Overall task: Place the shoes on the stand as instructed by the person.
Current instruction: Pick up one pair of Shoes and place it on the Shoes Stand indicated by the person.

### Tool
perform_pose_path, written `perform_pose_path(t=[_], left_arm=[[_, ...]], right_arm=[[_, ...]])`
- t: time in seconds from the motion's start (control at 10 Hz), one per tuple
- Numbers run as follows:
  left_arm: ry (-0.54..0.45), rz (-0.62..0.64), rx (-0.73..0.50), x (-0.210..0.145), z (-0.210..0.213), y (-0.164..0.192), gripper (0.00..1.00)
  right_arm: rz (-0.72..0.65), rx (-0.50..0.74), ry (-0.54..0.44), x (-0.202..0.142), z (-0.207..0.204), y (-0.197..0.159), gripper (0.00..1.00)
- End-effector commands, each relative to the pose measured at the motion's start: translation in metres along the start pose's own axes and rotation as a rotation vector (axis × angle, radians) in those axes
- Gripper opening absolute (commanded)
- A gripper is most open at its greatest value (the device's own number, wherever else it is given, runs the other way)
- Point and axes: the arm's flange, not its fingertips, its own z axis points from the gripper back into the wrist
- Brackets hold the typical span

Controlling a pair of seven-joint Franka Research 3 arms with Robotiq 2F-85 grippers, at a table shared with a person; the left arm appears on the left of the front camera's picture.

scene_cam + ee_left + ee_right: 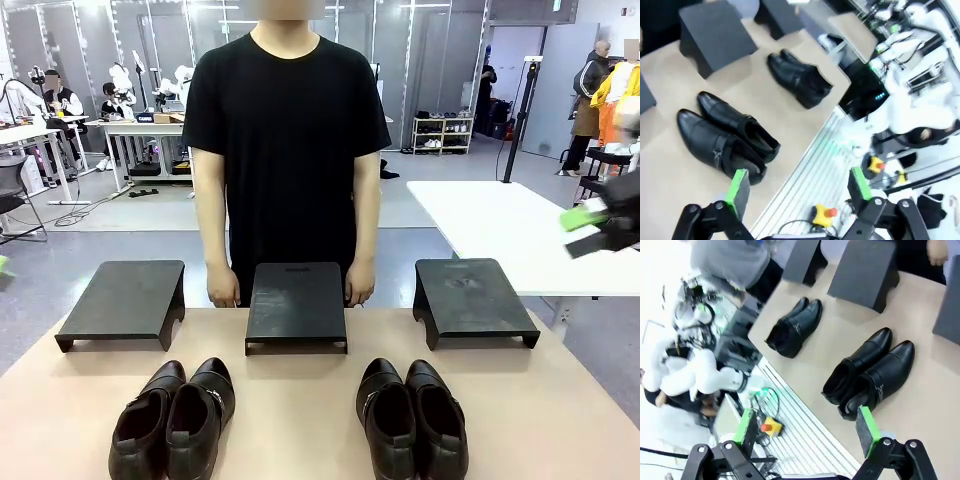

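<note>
Left claw: the left claw (798,178) hangs with its green-padded fingers wide apart, gripping nothing, above the table's near edge.
Left stand: the left stand (125,300) is a matte black sloped slab on side legs, bare on top.
Left pair: the left pair of shoes (175,420) is glossy black leather with rounded toes, the two shoes side by side and touching on the tan table (300,410), in front of the gap between the left and middle stands.
Middle stand: the middle stand (296,303) has the same flat, dull black top.
Person: the person (285,130) in a black T-shirt stands right behind it, arms down.
Right pair: the right pair of shoes (412,420) is shiny with strapped sides, on the table between the middle and right stands.
Right stand: the right stand (470,297) is black, sloped and bare.
Right claw: the right claw (805,422) has its fingers spread, holding nothing.
</note>
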Motion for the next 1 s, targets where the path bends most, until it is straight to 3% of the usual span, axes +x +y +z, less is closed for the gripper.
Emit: perform_pose_path(t=[0.0, 0.3, 0.5, 0.9], left_arm=[[-0.144, 0.084, -0.040, -0.040, 0.045, 0.025, 1.00], [-0.353, 0.187, -0.025, -0.114, 0.115, 0.047, 1.00], [-0.466, 0.266, -0.016, -0.152, 0.146, 0.058, 1.00], [-0.557, 0.322, -0.013, -0.177, 0.160, 0.069, 1.00]], right_arm=[[-0.093, 0.045, -0.193, -0.032, 0.047, -0.033, 1.00], [-0.242, 0.102, -0.409, -0.100, 0.122, -0.090, 1.00], [-0.312, 0.117, -0.509, -0.135, 0.150, -0.115, 1.00], [-0.292, 0.098, -0.488, -0.136, 0.154, -0.121, 1.00]])
